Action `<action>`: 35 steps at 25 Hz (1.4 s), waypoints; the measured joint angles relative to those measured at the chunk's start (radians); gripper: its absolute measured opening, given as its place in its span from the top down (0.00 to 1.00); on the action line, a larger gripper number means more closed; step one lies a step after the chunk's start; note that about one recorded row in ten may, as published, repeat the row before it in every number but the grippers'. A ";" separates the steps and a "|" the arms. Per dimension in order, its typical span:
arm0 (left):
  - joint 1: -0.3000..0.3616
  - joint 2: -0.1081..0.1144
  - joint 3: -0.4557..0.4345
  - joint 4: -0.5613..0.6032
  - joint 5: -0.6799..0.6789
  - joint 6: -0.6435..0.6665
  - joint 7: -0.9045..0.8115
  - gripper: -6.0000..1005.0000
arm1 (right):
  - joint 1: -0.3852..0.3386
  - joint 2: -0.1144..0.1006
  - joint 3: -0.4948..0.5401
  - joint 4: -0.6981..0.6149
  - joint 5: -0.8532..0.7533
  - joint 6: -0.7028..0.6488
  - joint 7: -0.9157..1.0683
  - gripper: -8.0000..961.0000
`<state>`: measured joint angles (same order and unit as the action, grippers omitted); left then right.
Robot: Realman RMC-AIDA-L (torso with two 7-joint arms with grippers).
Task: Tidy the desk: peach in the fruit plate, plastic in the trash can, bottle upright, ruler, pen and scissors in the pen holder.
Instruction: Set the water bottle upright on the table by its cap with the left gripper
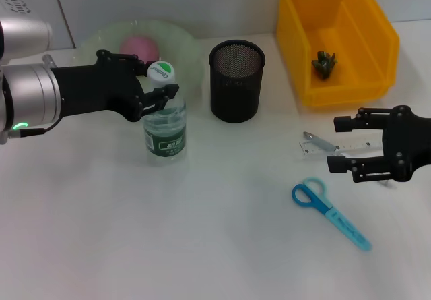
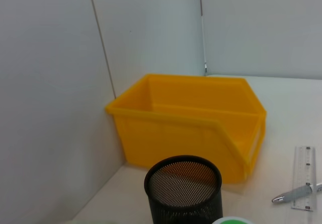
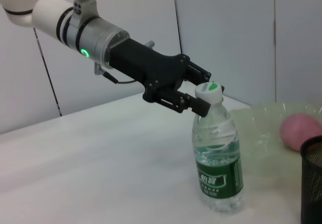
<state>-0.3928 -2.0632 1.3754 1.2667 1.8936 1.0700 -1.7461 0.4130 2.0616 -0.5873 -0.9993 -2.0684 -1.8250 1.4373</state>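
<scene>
Lab-style test bench posing as an office desk

Plain white partition panels (image 2: 50, 108) are enclosing a bare white tabletop (image 1: 202, 246), where a yellow parts bin (image 1: 337, 37) is sitting beside a mesh pen holder (image 1: 236, 81).

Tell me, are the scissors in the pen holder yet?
No, the scissors lie flat on the desk, apart from the pen holder.

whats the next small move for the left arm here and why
Probably open the left gripper and back it away from the bottle. The bottle already stands upright on the table, with the gripper at its neck, just under the cap. The ruler, pen and scissors lie by the open right gripper.
</scene>
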 joint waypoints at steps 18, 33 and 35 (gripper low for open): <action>0.008 -0.003 -0.027 -0.028 -0.009 0.005 0.001 0.43 | 0.009 0.003 0.000 0.001 -0.021 0.003 0.000 0.19; 0.022 -0.002 -0.051 -0.013 -0.047 0.038 0.005 0.38 | 0.009 0.003 -0.013 0.001 -0.022 0.004 0.000 0.19; 0.027 -0.001 -0.055 -0.006 -0.048 0.041 0.003 0.19 | 0.009 0.003 -0.014 0.001 -0.023 0.004 0.000 0.19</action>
<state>-0.3657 -2.0643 1.3199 1.2608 1.8460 1.1112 -1.7435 0.4218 2.0647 -0.6008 -0.9986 -2.0909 -1.8207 1.4373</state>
